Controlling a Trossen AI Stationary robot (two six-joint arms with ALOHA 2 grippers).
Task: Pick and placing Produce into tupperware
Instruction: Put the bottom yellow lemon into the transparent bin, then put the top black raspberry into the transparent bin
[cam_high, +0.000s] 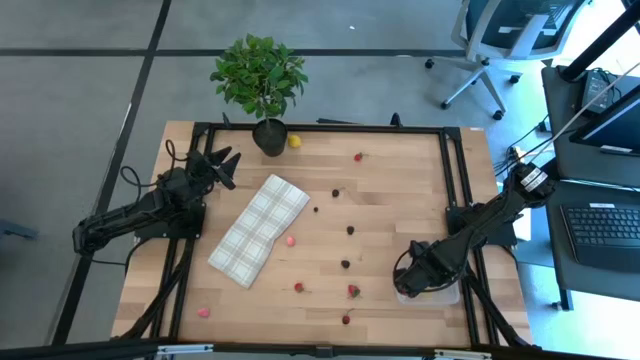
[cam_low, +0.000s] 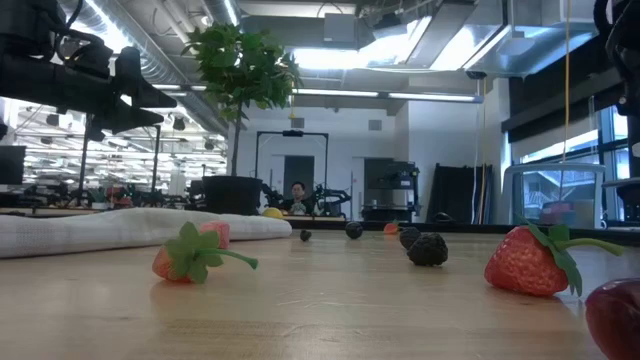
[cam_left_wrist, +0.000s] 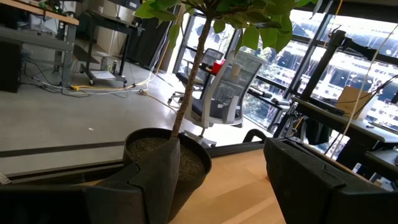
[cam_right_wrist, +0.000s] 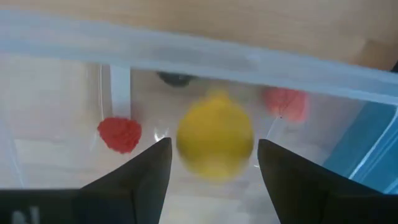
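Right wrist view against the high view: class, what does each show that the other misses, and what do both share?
Only the right wrist view shows inside the tub: a yellow lemon between the open right gripper fingers, plus a red berry. Only the high view shows the cloth, the plant and the left gripper, open. Both share the tub and wooden table.

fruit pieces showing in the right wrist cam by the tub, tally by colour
yellow lemon: 1
red berry: 1
pink piece: 1
dark berry: 1
total: 4
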